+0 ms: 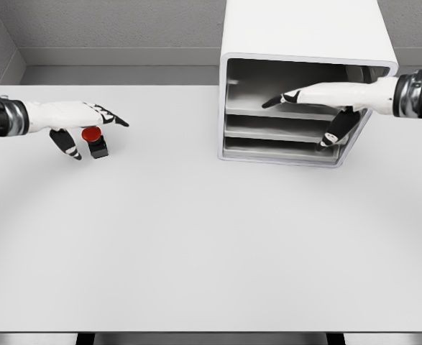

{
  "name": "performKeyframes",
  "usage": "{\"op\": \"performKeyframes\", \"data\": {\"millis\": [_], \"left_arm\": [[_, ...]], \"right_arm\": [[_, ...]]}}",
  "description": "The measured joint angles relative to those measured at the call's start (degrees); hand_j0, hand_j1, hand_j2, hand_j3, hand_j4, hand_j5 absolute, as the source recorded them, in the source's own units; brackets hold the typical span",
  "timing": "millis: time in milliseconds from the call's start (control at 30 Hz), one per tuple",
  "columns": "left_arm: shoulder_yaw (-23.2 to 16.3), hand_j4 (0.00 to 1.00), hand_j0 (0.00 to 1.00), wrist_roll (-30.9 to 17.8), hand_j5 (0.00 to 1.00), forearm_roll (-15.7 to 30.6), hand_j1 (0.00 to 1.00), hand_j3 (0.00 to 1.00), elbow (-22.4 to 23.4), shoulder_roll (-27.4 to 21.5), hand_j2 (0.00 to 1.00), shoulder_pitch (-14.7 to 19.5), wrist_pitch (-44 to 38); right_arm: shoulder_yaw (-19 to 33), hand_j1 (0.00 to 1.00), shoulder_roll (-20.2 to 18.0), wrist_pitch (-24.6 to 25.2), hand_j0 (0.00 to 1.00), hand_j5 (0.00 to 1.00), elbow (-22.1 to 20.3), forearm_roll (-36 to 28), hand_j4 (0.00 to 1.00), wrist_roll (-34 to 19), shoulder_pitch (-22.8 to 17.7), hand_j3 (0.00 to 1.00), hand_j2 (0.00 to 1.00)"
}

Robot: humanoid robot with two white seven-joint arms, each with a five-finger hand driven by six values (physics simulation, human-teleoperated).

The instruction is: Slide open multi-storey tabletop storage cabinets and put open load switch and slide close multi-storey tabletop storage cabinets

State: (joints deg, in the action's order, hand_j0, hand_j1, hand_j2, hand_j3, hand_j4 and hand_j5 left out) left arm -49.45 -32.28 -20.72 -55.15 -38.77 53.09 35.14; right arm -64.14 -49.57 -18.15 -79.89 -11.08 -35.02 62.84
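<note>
The switch (94, 141), a small black block with a round red button on top, stands on the white table (196, 244) far over on the left side, directly under the left hand (78, 123). That hand comes in from the left edge with its fingers (116, 119) stretched out flat toward the right and the thumb hanging down just to the left of the switch; the fingers are released and hold nothing, and whether the palm touches the red button cannot be told from this view. The cabinet (304, 79), a white box with three shelf levels showing in its front, stands at the back right of the table, well apart from the switch. The right hand (326, 100) reaches across the cabinet's front from the right, fingers extended and pointing left over the upper levels, thumb hanging down toward the lowest one; it grasps nothing either. So the left hand is plainly the nearer one for picking up the switch, which lies just below and between its thumb and fingers, and the carry would then run rightward across the table toward the cabinet. The switch looks compact with no marked long axis, so closing down around it from above seems the likely approach.
</note>
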Motion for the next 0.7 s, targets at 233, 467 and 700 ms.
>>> {"op": "performKeyframes", "data": {"millis": [233, 467, 700], "left_arm": [[0.0, 0.78, 0.78, 0.1, 0.78, -0.3, 0.78, 0.78, 0.8, 0.8, 0.78, 0.5, 0.0], [-0.1, 0.69, 0.69, 0.1, 0.69, -0.3, 0.69, 0.69, 2.0, 0.5, 0.69, 0.4, 0.0], [-0.1, 0.45, 0.45, -0.3, 0.45, -0.3, 0.45, 0.45, 2.3, 0.4, 0.45, 0.3, 0.0]], "right_arm": [[-0.1, 1.00, 0.3, 0.1, 1.00, 1.00, 0.5, 0.7, 1.00, 0.0, 0.3, 1.00, 1.00], [-0.5, 1.00, 1.7, 0.3, 1.00, 1.00, 1.6, 2.9, 1.00, 0.1, 0.3, 1.00, 1.00], [-0.5, 1.00, 1.9, 0.9, 1.00, 1.00, 0.9, 5.2, 1.00, 0.4, 0.4, 1.00, 1.00]]}}
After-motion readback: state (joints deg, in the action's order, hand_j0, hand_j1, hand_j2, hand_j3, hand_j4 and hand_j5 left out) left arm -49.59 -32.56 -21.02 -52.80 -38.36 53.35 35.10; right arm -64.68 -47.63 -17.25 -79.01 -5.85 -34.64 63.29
